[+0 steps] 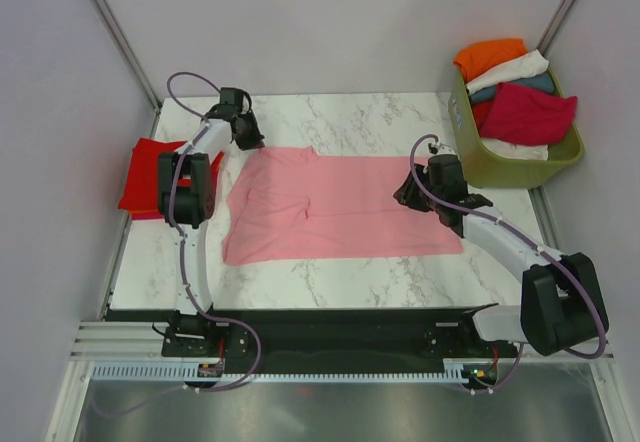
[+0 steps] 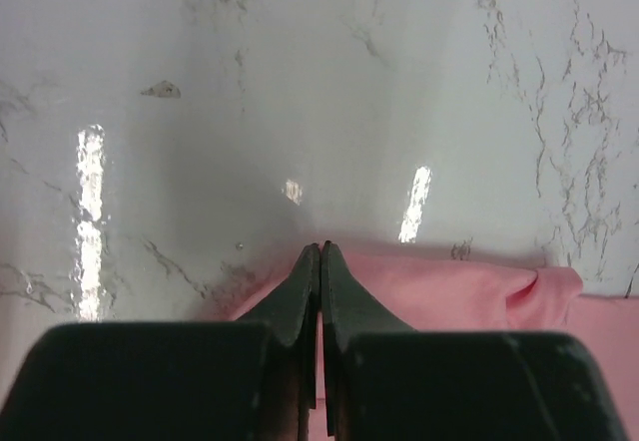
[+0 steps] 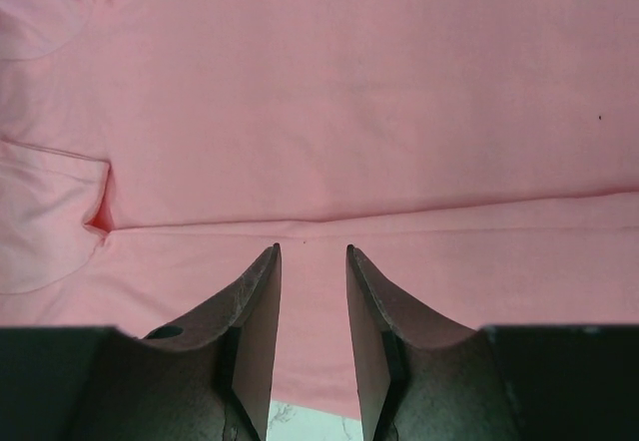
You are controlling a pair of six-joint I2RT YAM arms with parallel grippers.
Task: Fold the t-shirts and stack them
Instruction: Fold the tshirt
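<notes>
A pale pink t-shirt (image 1: 330,207) lies spread flat in the middle of the marble table (image 1: 380,112). My left gripper (image 1: 245,137) is at its far left corner. In the left wrist view the left gripper (image 2: 320,246) is shut, with the edge of the pink t-shirt (image 2: 449,291) pinched between its fingers. My right gripper (image 1: 415,194) hovers at the shirt's right edge. In the right wrist view the right gripper (image 3: 313,249) stands open over the pink t-shirt (image 3: 349,112), holding nothing. A bright red t-shirt (image 1: 145,172) lies folded at the table's left edge.
An olive-green basket (image 1: 520,167) stands off the back right corner, holding an orange shirt (image 1: 488,55), a white shirt (image 1: 515,70), a teal shirt (image 1: 540,84) and a crimson shirt (image 1: 528,114). Grey walls close in on both sides.
</notes>
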